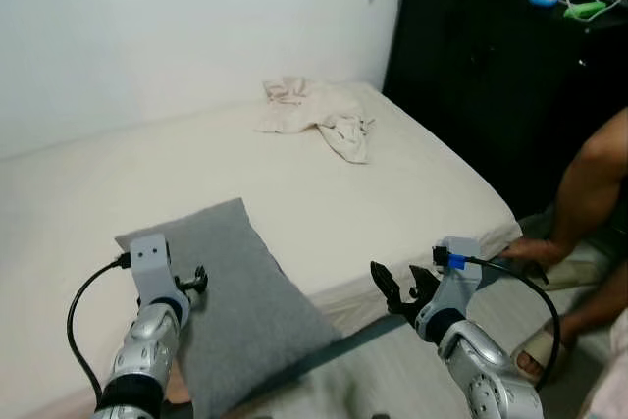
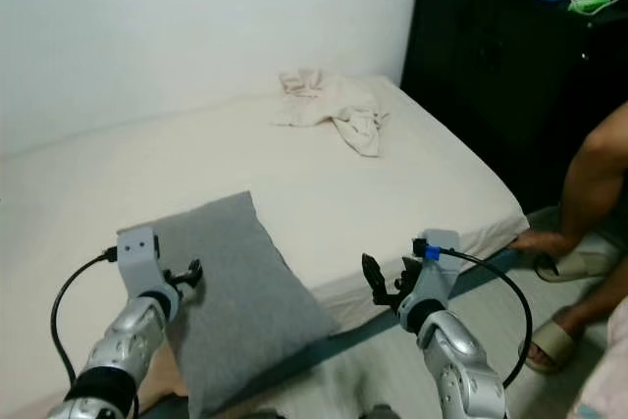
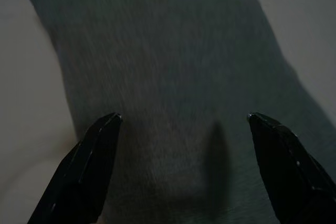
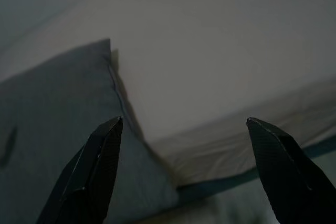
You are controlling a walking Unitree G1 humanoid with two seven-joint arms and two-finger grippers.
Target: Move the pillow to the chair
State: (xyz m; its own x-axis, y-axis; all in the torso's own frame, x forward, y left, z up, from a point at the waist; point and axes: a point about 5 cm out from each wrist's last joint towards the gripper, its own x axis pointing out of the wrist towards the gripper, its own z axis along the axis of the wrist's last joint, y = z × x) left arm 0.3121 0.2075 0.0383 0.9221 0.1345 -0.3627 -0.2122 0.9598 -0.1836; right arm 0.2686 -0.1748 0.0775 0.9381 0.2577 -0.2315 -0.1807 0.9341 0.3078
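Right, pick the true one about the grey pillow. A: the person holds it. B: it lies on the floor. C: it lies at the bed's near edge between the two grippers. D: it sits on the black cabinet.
C: the grey pillow lies on the bed at its near edge, with the left gripper over it and the right gripper open beside it.

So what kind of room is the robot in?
Most likely a bedroom. There's a big bed with a cream sheet, a gray pillow lying on it, and a crumpled cloth near the wall. A tall black cabinet stands beside the bed.

I see the grey pillow (image 1: 235, 303) at the bed's (image 1: 392, 183) near edge, my left pincer (image 1: 193, 283) over it, right pincer (image 1: 404, 288) spread beside the mattress.
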